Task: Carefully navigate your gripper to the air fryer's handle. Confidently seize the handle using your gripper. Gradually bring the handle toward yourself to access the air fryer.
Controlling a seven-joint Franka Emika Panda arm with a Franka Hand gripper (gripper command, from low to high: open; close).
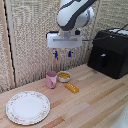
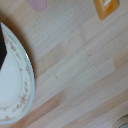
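While claw (image 1: 63, 53) hangs apparently parted, empty | air fryer (image 1: 109, 52): no readable writing

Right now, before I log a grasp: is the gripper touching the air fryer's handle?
Apart. The exterior view shows the gripper hanging above the table, with open wall between it and the handle on the air fryer.

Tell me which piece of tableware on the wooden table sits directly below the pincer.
None, just bare table: the pink cup stands upright farther back, taller than the small bowl beside it, while the floral plate lies nearer the camera.
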